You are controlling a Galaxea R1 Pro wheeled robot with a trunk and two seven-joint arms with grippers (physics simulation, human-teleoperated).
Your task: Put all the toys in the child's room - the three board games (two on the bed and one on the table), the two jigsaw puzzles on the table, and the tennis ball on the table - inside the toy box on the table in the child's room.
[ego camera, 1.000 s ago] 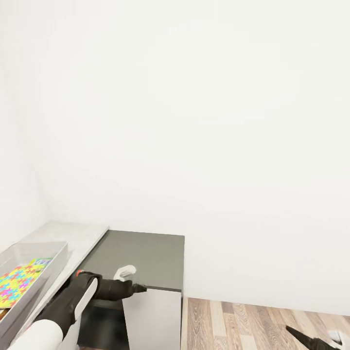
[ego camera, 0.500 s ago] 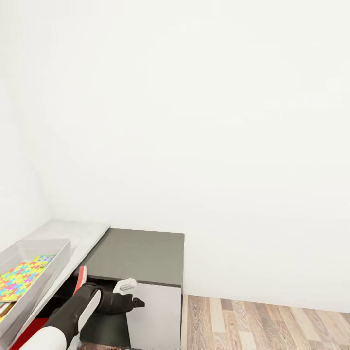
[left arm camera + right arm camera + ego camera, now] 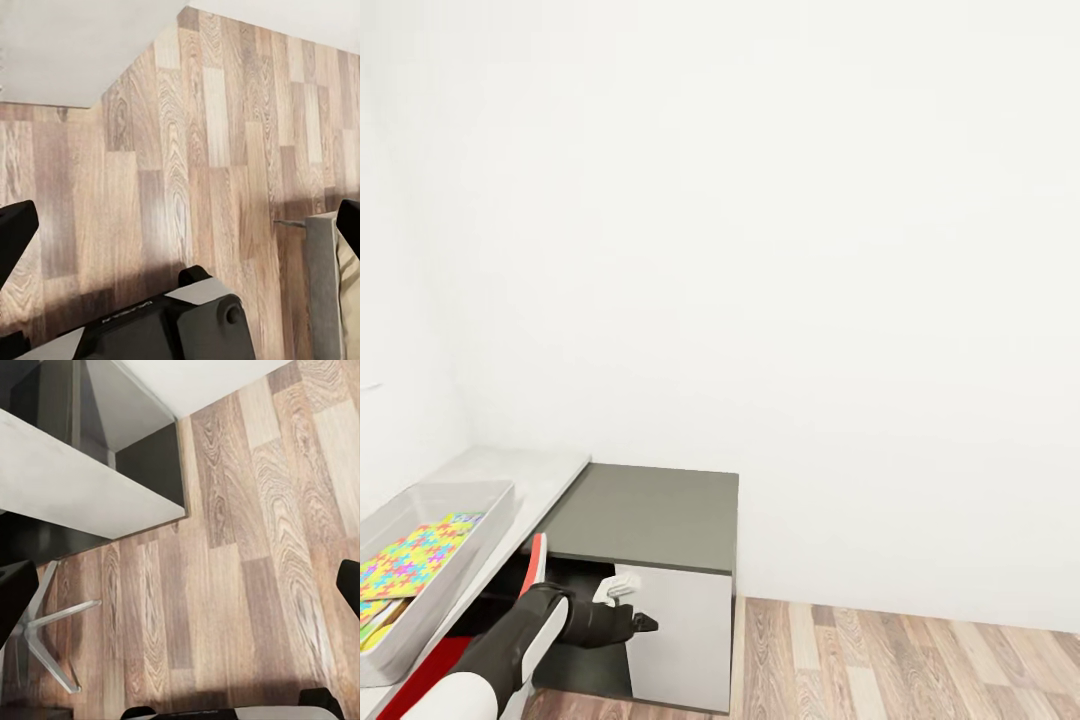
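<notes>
- At far left of the head view, the toy box (image 3: 480,525) sits on the pale top of the table (image 3: 540,470), against the white wall (image 3: 780,250).
- One jigsaw puzzle (image 3: 415,555) lies flat inside the box, multicoloured face up; a second colourful edge peeks out below it, too cut off to tell what it is.
- My left arm (image 3: 510,640) reaches low, in front of the table's dark grey cabinet (image 3: 650,515), with a red strip just beside the forearm.
- Left gripper (image 3: 180,225): dark fingers (image 3: 15,232) stand wide apart, nothing between them, only wood floor (image 3: 187,150) beyond.
- Beige bed (image 3: 349,300) corner with its grey edge shows in my left wrist view.
- Right gripper (image 3: 184,592): fingertips (image 3: 349,585) spread too, holding nothing, over the floor.
- Right wrist view also catches the table end and a chair's white star base (image 3: 45,645).
</notes>
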